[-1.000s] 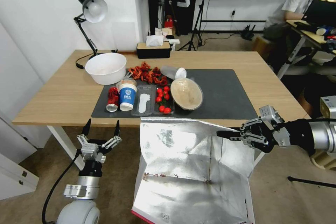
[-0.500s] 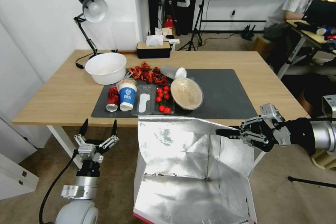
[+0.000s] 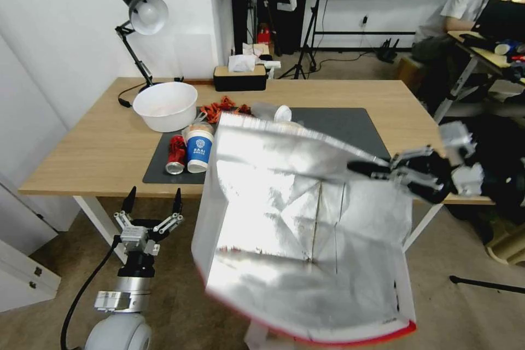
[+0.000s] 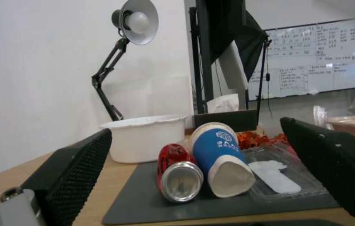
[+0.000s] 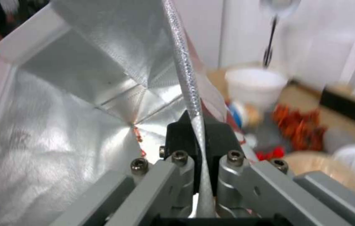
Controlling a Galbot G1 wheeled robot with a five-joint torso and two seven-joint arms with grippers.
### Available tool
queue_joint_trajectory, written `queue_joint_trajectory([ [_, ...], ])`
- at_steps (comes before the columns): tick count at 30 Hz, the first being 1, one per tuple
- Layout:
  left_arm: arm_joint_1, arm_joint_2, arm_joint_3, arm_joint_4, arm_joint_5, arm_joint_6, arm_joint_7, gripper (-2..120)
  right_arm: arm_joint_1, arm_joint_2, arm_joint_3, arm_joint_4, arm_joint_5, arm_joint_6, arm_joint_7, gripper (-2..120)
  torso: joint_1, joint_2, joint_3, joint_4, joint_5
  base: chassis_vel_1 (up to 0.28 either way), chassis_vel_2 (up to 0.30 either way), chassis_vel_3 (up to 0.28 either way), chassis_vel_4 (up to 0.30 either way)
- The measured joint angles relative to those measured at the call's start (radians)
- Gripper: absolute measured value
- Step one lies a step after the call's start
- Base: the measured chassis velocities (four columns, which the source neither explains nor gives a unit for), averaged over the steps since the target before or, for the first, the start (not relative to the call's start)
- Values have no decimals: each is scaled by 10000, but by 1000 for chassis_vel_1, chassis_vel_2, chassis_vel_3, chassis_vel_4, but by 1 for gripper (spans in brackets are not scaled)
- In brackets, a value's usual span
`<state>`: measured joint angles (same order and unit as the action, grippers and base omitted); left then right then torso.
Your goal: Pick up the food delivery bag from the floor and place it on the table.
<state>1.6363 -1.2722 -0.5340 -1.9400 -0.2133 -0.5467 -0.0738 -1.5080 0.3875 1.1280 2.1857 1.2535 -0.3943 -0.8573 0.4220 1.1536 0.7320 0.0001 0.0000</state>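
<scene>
The food delivery bag is held in the air in front of the table's near edge, its upper rim raised above the level of the tabletop and its open mouth tipped toward the robot, so that the crinkled silver foil lining is laid bare. A red band and white outer wall are seen along its lower rim. The thin foil wall is pinched edge-on by the right gripper, whose jaws are closed tight upon it; the hold is taken at the rim, presumably so that the bag hangs freely and can be carried over the edge. The floor beneath appears to be cleared, though the bag's base is blurred. The left gripper is parked low, before the near-left corner, spread wide and holding nothing.
</scene>
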Motion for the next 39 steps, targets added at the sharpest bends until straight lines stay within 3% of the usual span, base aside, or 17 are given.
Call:
queue_joint_trajectory([
  [2, -20, -5, 6, 24, 1, -13, 12, 100, 145, 74, 57, -324, 377, 351, -171, 0, -1, -1, 0, 0, 0, 0, 0, 0, 0],
  [11, -102, 15, 39, 110, 10, -20, 55, 100, 706, 255, 831, -1198, 1482, 266, 61, 0, -3, -5, -3, 1, 0, 0, 0, 0, 0],
  [22, -189, 24, 109, 180, 21, -20, 61, 100, 554, 251, 1929, -2075, 1655, 224, 47, 0, -4, -8, -5, 0, 0, 0, 0, 0, 0],
  [39, -373, 96, 193, 361, 69, -19, 82, 100, -572, 867, 2942, -3488, -366, 382, -694, 0, -6, -11, -7, -1, 1, 0, 0, 0, 0],
])
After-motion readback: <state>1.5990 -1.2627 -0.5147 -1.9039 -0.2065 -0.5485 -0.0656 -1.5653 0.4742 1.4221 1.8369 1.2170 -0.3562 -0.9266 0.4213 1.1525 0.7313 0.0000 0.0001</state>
